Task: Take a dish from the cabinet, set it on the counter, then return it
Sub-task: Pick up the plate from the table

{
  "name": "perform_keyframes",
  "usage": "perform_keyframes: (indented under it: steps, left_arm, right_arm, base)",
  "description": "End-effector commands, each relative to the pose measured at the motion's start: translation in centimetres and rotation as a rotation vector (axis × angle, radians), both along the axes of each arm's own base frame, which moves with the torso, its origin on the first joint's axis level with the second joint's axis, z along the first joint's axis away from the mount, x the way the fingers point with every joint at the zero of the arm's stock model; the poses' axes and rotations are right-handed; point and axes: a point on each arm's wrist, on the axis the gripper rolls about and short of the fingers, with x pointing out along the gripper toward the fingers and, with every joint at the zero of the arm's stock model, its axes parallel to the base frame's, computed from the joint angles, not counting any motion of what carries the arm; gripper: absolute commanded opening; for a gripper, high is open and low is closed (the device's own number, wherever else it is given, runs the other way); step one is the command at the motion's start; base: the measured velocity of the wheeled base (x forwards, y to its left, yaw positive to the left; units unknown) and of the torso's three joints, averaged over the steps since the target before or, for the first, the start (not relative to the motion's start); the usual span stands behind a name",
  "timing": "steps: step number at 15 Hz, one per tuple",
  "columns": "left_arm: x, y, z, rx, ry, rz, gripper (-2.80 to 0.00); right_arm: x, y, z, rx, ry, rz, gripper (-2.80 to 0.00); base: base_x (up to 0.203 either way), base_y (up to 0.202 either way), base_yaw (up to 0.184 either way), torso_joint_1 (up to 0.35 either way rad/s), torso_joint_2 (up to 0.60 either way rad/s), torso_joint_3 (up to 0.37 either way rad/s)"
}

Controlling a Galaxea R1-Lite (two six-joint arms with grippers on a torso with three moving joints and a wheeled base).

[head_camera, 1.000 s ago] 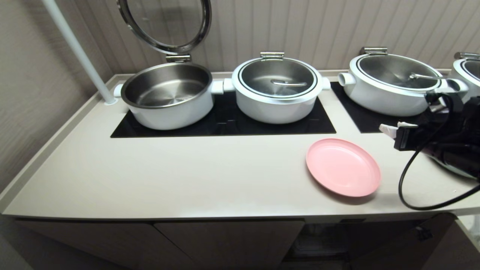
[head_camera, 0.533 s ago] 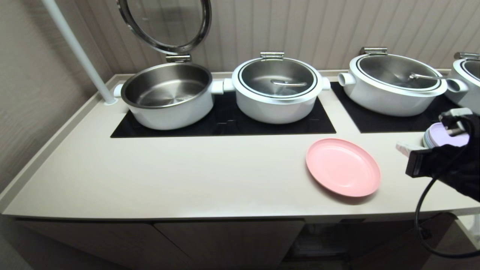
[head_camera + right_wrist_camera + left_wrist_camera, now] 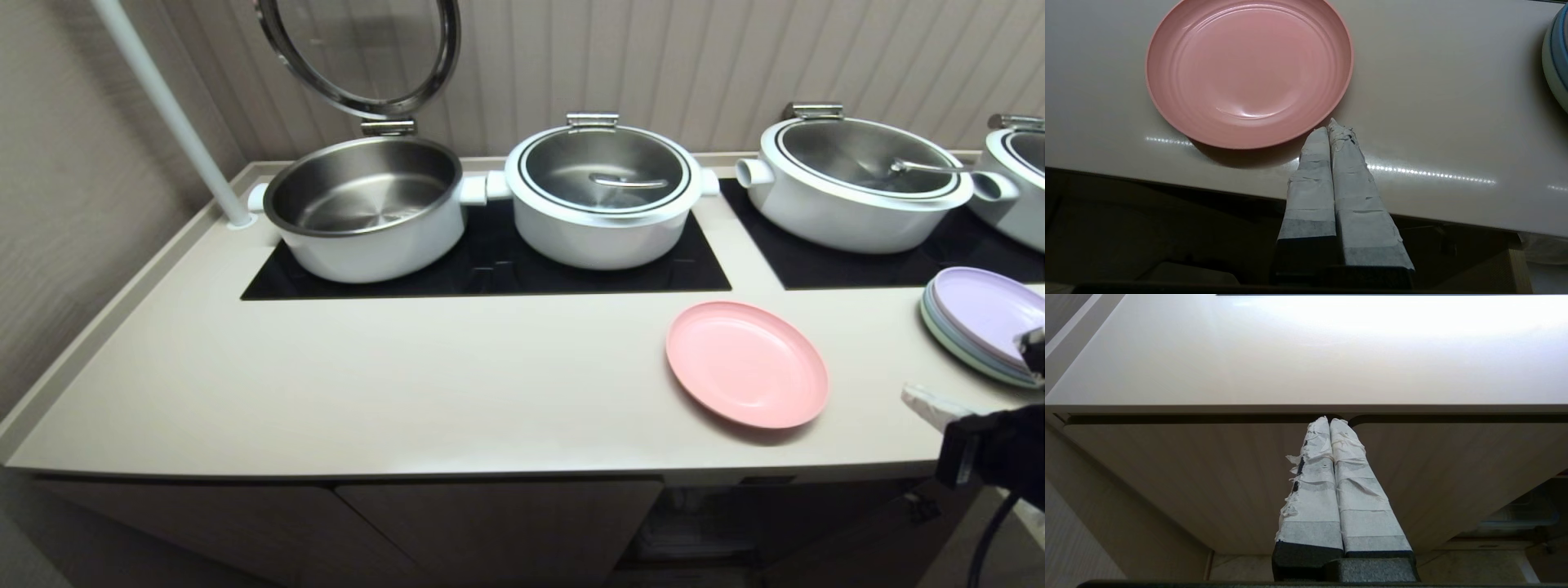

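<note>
The pink dish [image 3: 747, 363] lies flat on the cream counter [image 3: 408, 384], right of centre and near the front edge; it also shows in the upper left of the right wrist view [image 3: 1248, 71]. My right gripper [image 3: 922, 402] hangs at the counter's front right, clear of the dish, shut with nothing between its taped fingers [image 3: 1331, 130]. My left gripper [image 3: 1329, 421] is shut and parked low in front of a fluted cabinet door [image 3: 1188, 477]. The cabinet [image 3: 490, 523] runs below the counter, with a dark open bay [image 3: 702, 523] under the dish.
A stack of pastel plates [image 3: 984, 322] sits at the counter's right end. Several white steel-lined pots stand on black cooktop panels [image 3: 490, 261] at the back, the leftmost [image 3: 363, 208] with its lid raised. A white pole [image 3: 171, 114] rises at the back left.
My right arm has drawn back from above the right cooktop down to the counter's front right edge, uncovering the plate stack. Its fingers have closed. The dish has stayed put.
</note>
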Motion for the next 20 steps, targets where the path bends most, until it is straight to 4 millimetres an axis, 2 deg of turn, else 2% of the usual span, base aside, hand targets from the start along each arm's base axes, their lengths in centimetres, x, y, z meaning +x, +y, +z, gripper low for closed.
perform_keyframes:
  steps: [1,4,7,12,17,20]
  left_arm:
    - [0.0,0.0,0.0,0.000,-0.001,0.000,-2.80]
    - [0.0,0.0,0.0,0.000,-0.001,0.000,-2.80]
    - [0.0,0.0,0.0,0.000,-0.001,0.000,-2.80]
    - [0.0,0.0,0.0,0.000,-0.001,0.000,-2.80]
    - [0.0,0.0,0.0,0.000,-0.001,0.000,-2.80]
    - [0.0,0.0,0.0,0.000,-0.001,0.000,-2.80]
  right_arm:
    - [-2.6,0.0,-0.7,0.000,-0.013,0.002,-2.80]
    - [-5.3,0.0,-2.2,0.002,0.004,0.001,-2.80]
    - [-8.3,0.0,-2.8,0.002,0.010,0.004,-2.80]
    - [-14.3,0.1,-5.0,0.002,-0.007,0.020,-2.80]
    - [-17.5,0.0,-6.2,0.009,-0.055,0.016,-2.80]
    - [-18.9,0.0,-6.5,0.015,-0.193,0.015,-2.80]
  base:
    - [0.000,0.000,0.000,0.000,0.00,0.000]
    - [0.000,0.000,0.000,0.000,0.00,0.000]
    - [0.000,0.000,0.000,0.000,0.00,0.000]
    - [0.000,0.000,0.000,0.000,0.00,0.000]
    - [0.000,0.000,0.000,0.000,0.00,0.000]
    - [0.000,0.000,0.000,0.000,0.00,0.000]
